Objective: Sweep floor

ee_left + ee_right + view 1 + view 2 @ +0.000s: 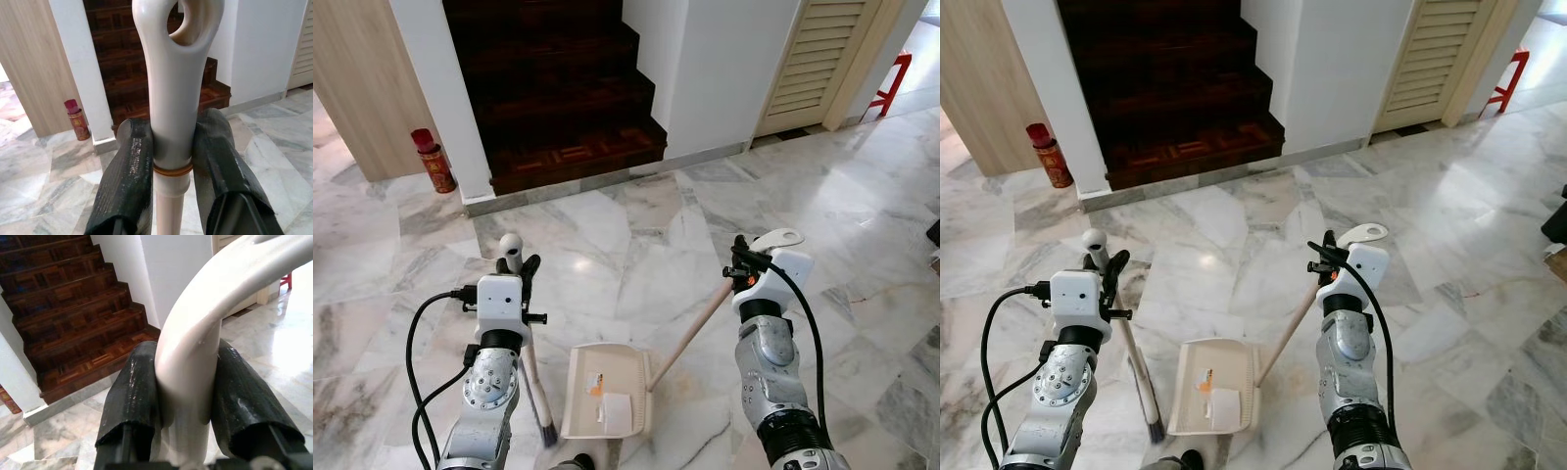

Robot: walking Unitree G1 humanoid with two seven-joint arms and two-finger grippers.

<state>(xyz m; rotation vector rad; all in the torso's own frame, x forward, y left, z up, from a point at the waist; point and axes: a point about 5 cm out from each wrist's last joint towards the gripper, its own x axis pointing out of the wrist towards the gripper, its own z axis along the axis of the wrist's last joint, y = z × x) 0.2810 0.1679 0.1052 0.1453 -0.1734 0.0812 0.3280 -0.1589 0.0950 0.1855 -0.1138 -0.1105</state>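
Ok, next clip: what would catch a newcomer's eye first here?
Probably the cream dustpan lying on the marble floor between the robot's arms, with bits of paper litter in it. The right gripper is shut on the dustpan handle, and the left gripper is shut on the broom handle. Behind them, dark wooden stairs rise, with a red can on their left.

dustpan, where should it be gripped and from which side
Grip the dustpan at the pale top of its long handle, coming in level from the robot's side: the pan lies flat on the floor and the handle slants up toward the robot's right. The right gripper has its fingers clamped there.
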